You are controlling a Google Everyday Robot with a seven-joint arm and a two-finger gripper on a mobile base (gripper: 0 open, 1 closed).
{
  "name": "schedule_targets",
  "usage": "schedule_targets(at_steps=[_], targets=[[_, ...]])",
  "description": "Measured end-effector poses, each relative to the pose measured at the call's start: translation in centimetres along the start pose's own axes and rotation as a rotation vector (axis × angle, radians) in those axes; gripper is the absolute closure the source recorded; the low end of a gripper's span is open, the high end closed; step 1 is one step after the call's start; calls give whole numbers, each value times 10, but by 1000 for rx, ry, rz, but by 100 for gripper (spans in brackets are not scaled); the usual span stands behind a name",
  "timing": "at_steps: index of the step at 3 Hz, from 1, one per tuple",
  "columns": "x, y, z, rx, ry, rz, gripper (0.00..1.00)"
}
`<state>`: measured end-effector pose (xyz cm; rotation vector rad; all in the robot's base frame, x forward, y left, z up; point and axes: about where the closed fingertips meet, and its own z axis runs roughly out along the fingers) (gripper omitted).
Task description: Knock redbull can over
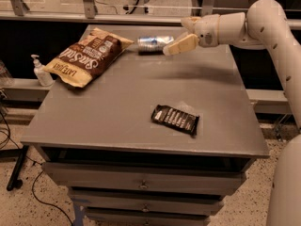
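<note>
My hand (176, 36) hovers over the far end of the grey cabinet surface (117, 107), its two cream fingers spread and gripping nothing. Just beyond my lower fingertip, out past the hand from my wrist, the slim silver-and-blue metal redbull can (154, 42) lies flat on its side, its long axis roughly in line with my forearm. Whether fingertip and can touch, I cannot tell. Beyond the can sits the brown crinkled chip bag (87, 56). I judge the can already down; the hand need only draw clear.
</note>
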<state>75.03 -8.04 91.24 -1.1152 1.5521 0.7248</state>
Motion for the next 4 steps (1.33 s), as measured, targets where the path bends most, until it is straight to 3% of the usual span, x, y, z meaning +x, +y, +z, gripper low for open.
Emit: schedule_targets(at_steps=[2,4], targets=[[-4,13,-25,-44,-21,-46,0],[-4,9,-87,-35,22,-78,0]])
